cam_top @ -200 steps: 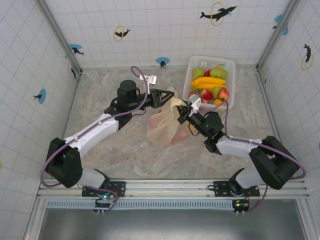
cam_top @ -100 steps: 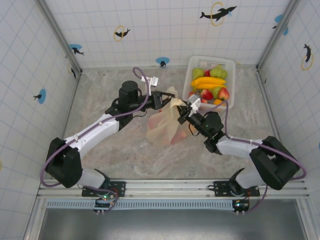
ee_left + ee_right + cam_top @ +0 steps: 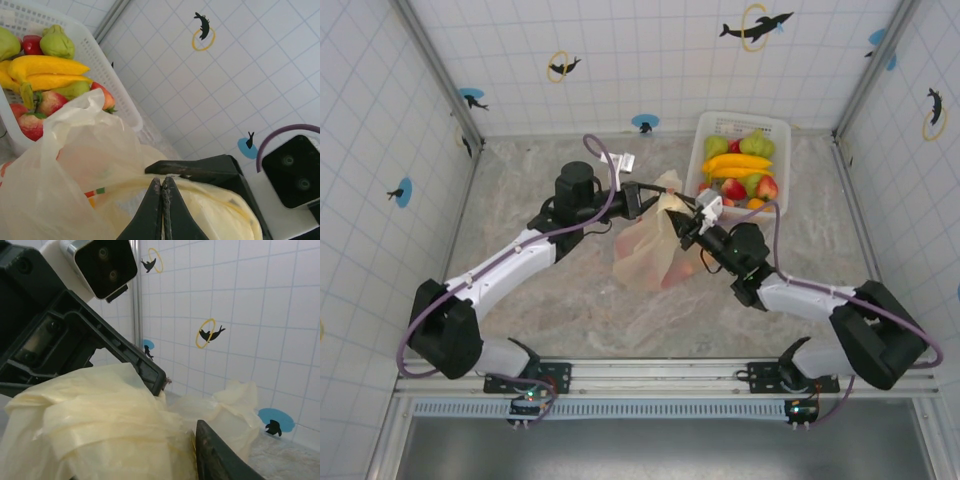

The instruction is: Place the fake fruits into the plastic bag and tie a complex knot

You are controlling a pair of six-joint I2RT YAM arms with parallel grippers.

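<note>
The cream-yellow plastic bag (image 3: pixel 645 252) sags on the table, with reddish fake fruits (image 3: pixel 681 271) dimly showing through its film. Its handles are pulled up in a bunch between both grippers. My left gripper (image 3: pixel 656 200) (image 3: pixel 162 179) is shut, its fingertips pinching a yellow handle band (image 3: pixel 210 197). My right gripper (image 3: pixel 686 226) (image 3: pixel 187 434) meets it tip to tip, draped in bunched bag film (image 3: pixel 100 425). One of its fingers (image 3: pixel 212 457) shows and the other is hidden. I cannot tell if a knot sits in the bunch. More fake fruits (image 3: pixel 737 166) (image 3: pixel 42 70) lie in the basket.
The white basket (image 3: pixel 698 150) (image 3: pixel 115 85) stands at the back right against the tiled wall, just beyond the bag. A loose bag end (image 3: pixel 669 183) sticks up toward it. Bare marble table (image 3: pixel 540 300) lies left of and in front of the bag.
The left gripper pushed slightly right toward the right gripper, then eased back. The right arm's elbow drifted a little right. The bag stays held between them.
</note>
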